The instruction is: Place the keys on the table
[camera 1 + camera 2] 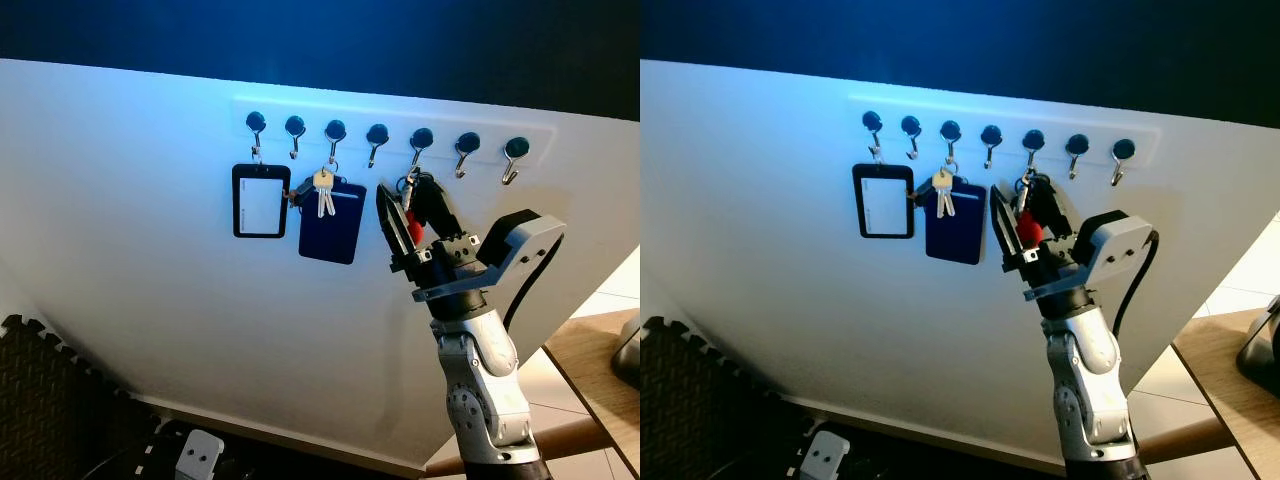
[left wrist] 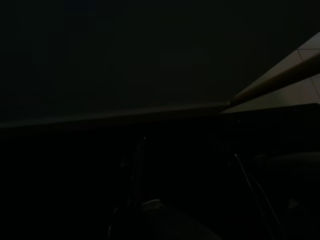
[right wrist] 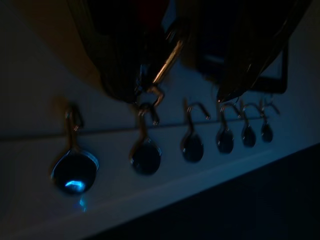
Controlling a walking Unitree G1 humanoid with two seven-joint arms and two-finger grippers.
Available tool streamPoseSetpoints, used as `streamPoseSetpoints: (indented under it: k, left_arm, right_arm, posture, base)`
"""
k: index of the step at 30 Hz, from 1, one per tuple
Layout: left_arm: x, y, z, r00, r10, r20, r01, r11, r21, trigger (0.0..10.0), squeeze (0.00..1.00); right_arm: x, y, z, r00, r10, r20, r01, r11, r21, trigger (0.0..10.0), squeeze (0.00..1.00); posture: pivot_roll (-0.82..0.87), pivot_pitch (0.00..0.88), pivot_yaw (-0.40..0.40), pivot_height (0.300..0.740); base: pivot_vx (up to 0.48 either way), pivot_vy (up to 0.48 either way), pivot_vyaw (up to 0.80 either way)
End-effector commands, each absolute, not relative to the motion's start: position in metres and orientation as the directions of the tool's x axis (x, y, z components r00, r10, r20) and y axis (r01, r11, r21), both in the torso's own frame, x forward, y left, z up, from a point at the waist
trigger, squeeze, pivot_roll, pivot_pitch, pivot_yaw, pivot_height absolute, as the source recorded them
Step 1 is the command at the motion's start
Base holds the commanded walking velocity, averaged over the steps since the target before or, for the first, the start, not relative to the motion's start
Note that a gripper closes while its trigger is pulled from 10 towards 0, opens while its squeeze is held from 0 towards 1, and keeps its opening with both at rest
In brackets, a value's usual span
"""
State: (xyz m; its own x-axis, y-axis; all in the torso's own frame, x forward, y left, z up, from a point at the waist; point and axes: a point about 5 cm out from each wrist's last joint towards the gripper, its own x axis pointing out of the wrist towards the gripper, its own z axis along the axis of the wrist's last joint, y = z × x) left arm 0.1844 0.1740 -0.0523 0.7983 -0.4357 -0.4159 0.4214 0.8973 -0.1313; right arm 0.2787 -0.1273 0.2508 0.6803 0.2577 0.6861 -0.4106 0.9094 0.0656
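A bunch of keys [image 1: 413, 190] with a red fob [image 1: 414, 230] hangs on one hook of a rail of several hooks [image 1: 377, 133] on the white wall panel. My right gripper [image 1: 406, 197] is raised to it, open, with one black finger on each side of the bunch. In the right wrist view the key ring [image 3: 161, 65] is caught on its hook [image 3: 145, 150] between the two dark fingers. Another set of keys [image 1: 323, 192] hangs over a blue card holder [image 1: 331, 222]. The wooden table [image 1: 592, 372] is at the lower right. My left arm hangs idle in the dark.
A black badge holder [image 1: 260, 200] hangs at the left of the rail. A grey object [image 1: 628, 350] stands on the table's edge. Black foam mats [image 1: 45, 400] lie on the floor below the panel.
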Motion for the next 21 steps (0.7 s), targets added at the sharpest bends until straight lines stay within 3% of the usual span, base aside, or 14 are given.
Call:
streamPoseSetpoints:
  k: [1, 14, 21]
  left_arm:
    - [0.177, 0.179, -0.057, 0.780, -0.427, -0.457, 0.417, 0.900, -0.129, 10.0, 0.00]
    - [0.176, 0.180, -0.058, 0.779, -0.429, -0.458, 0.417, 0.899, -0.132, 10.0, 0.00]
    - [0.177, 0.179, -0.058, 0.778, -0.425, -0.463, 0.415, 0.901, -0.130, 10.0, 0.00]
  right_arm:
    - [0.277, -0.133, 0.255, 0.664, 0.223, 0.714, -0.388, 0.919, 0.073, 10.0, 0.00]
    - [0.273, -0.121, 0.237, 0.694, 0.313, 0.648, -0.463, 0.884, 0.069, 10.0, 0.00]
    - [0.276, -0.124, 0.239, 0.699, 0.289, 0.655, -0.461, 0.882, 0.102, 10.0, 0.00]
  posture:
    - [0.09, 0.133, -0.028, 0.740]
    - [0.08, 0.134, -0.026, 0.740]
    - [0.09, 0.133, -0.028, 0.740]
  base:
    - [0.000, 0.000, 0.00]
    - [0.000, 0.000, 0.00]
    - [0.000, 0.000, 0.00]
